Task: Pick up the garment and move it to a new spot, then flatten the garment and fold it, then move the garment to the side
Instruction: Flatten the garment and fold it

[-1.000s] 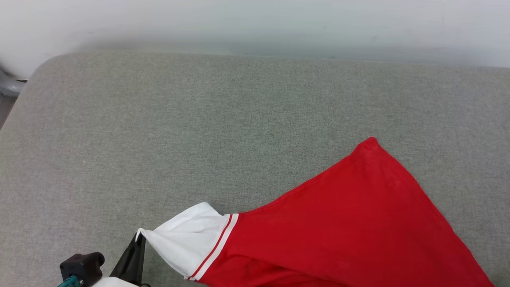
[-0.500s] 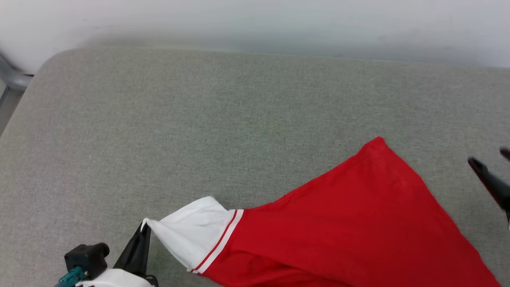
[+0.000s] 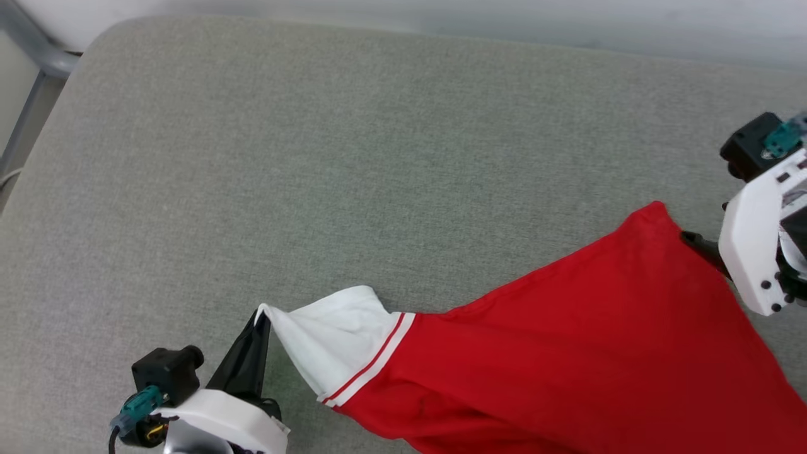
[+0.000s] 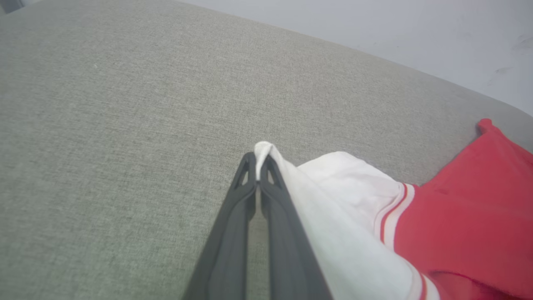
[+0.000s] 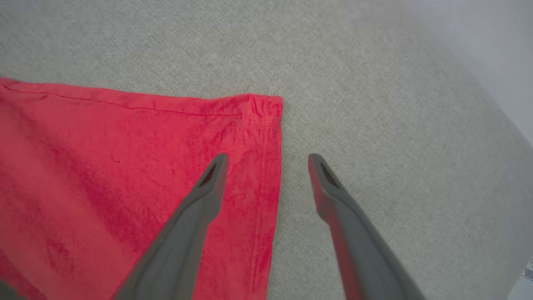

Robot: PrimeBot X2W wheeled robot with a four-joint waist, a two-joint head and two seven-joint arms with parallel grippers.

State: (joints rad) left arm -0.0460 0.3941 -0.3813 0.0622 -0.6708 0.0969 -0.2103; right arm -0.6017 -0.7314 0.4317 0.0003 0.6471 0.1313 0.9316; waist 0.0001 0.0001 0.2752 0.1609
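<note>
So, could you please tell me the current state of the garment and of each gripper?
garment: unfolded, lying plain red side up on the grey surface.
left gripper: shut on the tip of the garment's white sleeve.
right gripper: open, holding nothing, one finger over the red cloth and one over the grey surface, near a corner.

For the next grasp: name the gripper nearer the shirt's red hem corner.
Right. The right gripper is open astride the shirt's edge beside the corner; the left gripper pinches the white sleeve, far across.
</note>
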